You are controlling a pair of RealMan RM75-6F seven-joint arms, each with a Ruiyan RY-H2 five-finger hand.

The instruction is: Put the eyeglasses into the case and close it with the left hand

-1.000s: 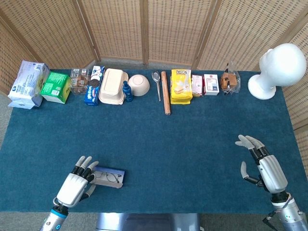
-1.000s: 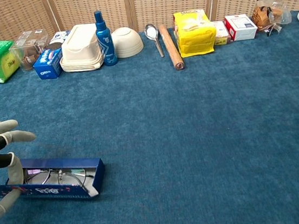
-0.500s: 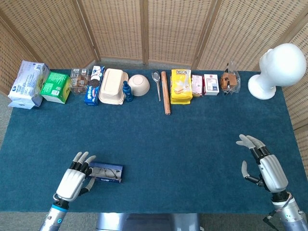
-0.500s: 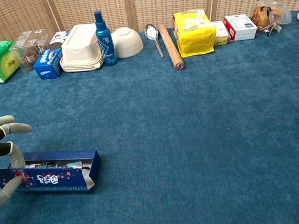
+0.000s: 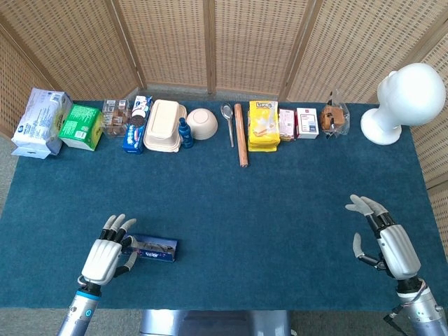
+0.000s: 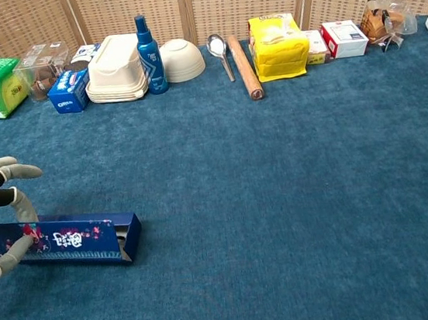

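Fingers, left hand (image 5: 103,257): spread, only the index tip at the near-left end of the case (image 6: 62,243); thumb against its printed side in the chest view; nothing plainly pinched.
Fingers, right hand (image 5: 383,238): spread and lightly curled, holding nothing, raised over the bench (image 5: 280,203) near its right edge, well apart from the case.
Case: blue carton with a pink and white print, lying lengthwise on the near-left of the bench, printed face tilted toward the chest camera, long printed lid ajar.
Eyeglasses (image 5: 155,246): inside the case; a thin frame shows through the top in the head view; hidden in the chest view.
Back row, left to right: tissue pack (image 5: 40,120), green box (image 5: 81,126), biscuit pack (image 6: 69,89), cream lunch box (image 6: 115,69), blue bottle (image 6: 147,45), bowl (image 6: 181,59), spoon (image 6: 220,53), rolling pin (image 6: 245,66), yellow bag (image 6: 278,46), red and white box (image 6: 343,38).
Far right: white mannequin head (image 5: 402,101).
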